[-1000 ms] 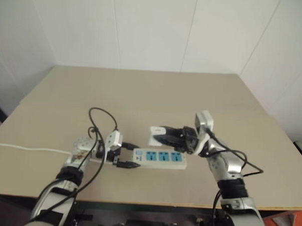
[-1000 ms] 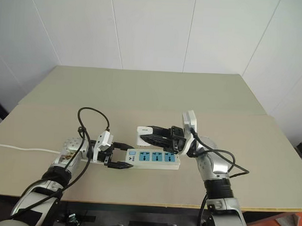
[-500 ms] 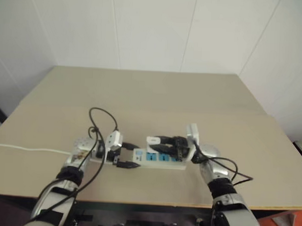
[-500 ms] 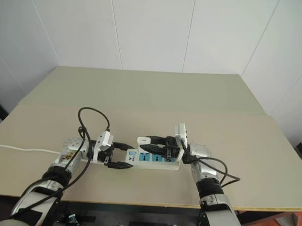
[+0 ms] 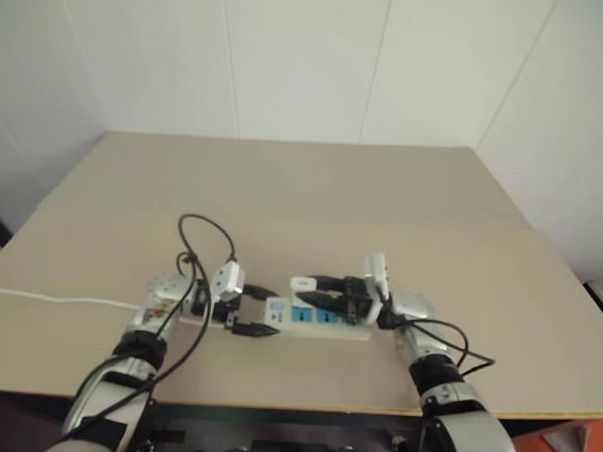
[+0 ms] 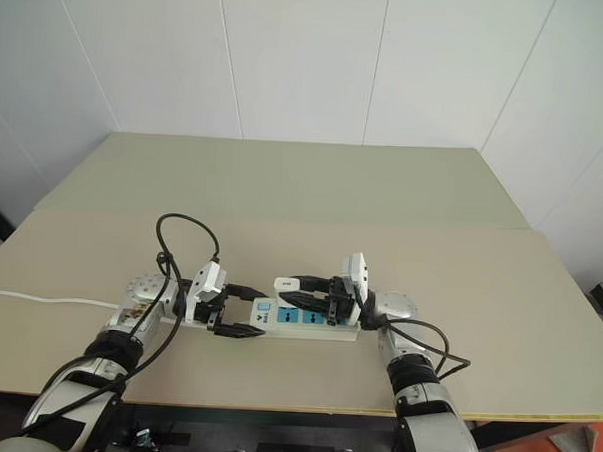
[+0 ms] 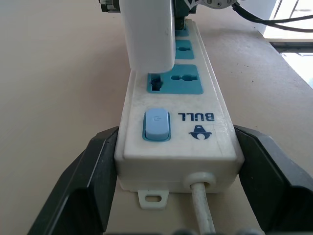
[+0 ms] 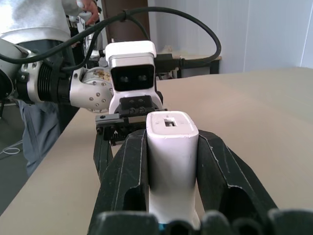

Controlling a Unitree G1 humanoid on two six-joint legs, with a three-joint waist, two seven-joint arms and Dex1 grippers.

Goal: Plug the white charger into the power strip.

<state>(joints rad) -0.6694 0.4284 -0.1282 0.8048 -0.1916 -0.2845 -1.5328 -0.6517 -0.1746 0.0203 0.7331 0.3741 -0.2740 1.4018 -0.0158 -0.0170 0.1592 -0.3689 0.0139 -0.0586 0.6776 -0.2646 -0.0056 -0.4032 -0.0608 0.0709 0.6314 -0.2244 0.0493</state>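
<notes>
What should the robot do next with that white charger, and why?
Probably press the white charger straight down. It sits at the first socket of the power strip, which the left end effector braces; the right end effector clamps the charger. Whether it is fully seated is unclear.

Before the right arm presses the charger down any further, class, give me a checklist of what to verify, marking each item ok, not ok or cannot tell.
1. The right gripper is shut on the white charger: ok.
2. The left gripper clamps the switch end of the power strip, its fingers on both sides: ok.
3. The charger stands over the socket nearest the switch: ok.
4. The charger is upright over the strip: ok.
5. The prongs line up with the slots: cannot tell, they are hidden.
6. The charger is fully seated: cannot tell.
</notes>
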